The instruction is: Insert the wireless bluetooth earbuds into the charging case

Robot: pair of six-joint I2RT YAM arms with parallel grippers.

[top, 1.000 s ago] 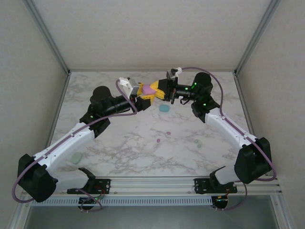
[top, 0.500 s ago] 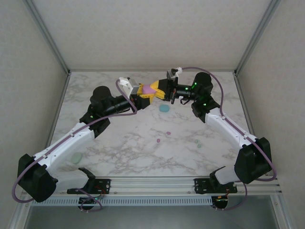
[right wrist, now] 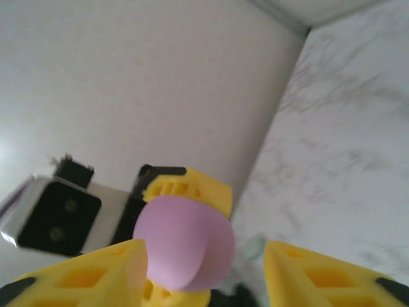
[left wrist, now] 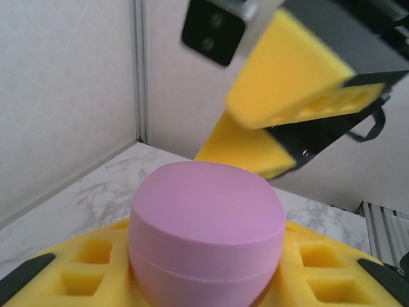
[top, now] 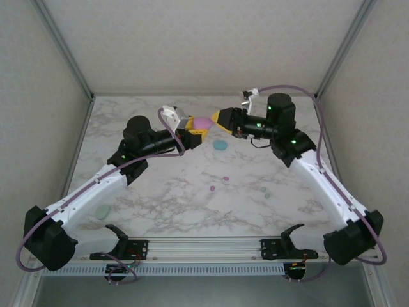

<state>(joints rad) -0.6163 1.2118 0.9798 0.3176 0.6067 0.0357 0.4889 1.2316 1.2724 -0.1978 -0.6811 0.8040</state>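
My left gripper (top: 197, 127) is shut on a closed pink round charging case (top: 202, 121), held up above the far middle of the table. In the left wrist view the case (left wrist: 208, 224) sits between my yellow fingers (left wrist: 83, 272). My right gripper (top: 218, 119) stands open just right of the case, apart from it. Tiny earbuds lie on the marble: two pink ones (top: 225, 178) (top: 211, 189) and two greenish ones (top: 262, 189) (top: 268, 195).
A teal round case (top: 220, 145) lies on the table below the grippers. A pale green case (top: 102, 211) rests beside the left arm's lower link. Walls and metal frame posts enclose the marble table (top: 160, 204) on three sides.
The right gripper has opened, let go of the pink case and drawn back to the right. The left gripper has closed on the case and holds it alone.
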